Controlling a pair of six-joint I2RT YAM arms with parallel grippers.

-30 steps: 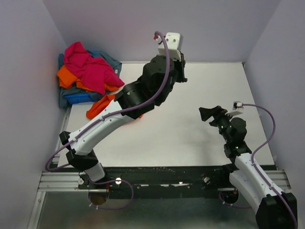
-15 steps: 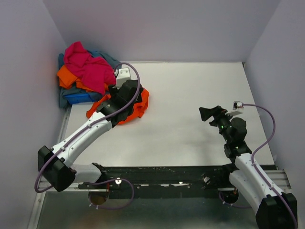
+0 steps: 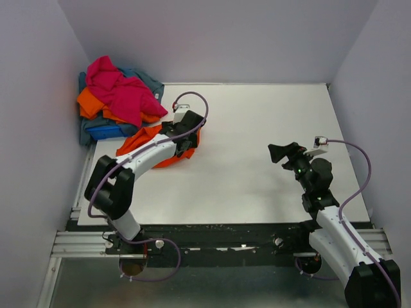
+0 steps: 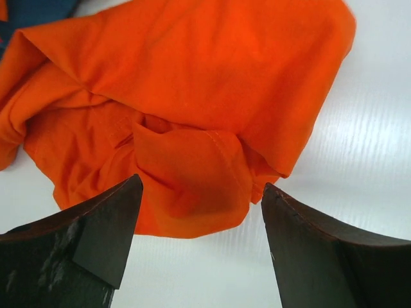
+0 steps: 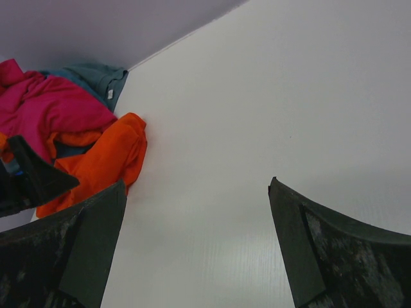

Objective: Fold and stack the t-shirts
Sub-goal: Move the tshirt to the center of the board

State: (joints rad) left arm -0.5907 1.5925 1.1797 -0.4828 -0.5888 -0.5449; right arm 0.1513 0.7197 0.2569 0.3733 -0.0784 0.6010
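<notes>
Hovering low over the crumpled orange t-shirt (image 4: 192, 77), the left gripper (image 4: 202, 186) has its jaws spread wide and nothing pinched. A raised fold with a stitched hem sits right between the fingers (image 4: 103, 224). My read is that this ridge is the grab target, since it's the raised part between the jaws.

The shirt is a thin matte knit, limp, bunched into soft creases, with a broad, fairly smooth panel showing at the far side. It lies on the white table (image 3: 257, 128), left of centre and just in front of the pile. It'll need spreading before any fold.

The table is smooth with a faint ribbed grain and looks low friction, so the cloth should slide rather than snag.

The pile sits in the far-left corner against the wall: a magenta t-shirt (image 3: 119, 90) draped on top, more orange under it, a royal blue plastic bin at the bottom front, and a grey-blue t-shirt poking out behind. All unfolded and tangled, no stack started.

The right gripper (image 5: 197, 181) is well apart on the right side, raised, jaws fully spread and empty. It looks parked, probably waiting to take the second corner.
</notes>
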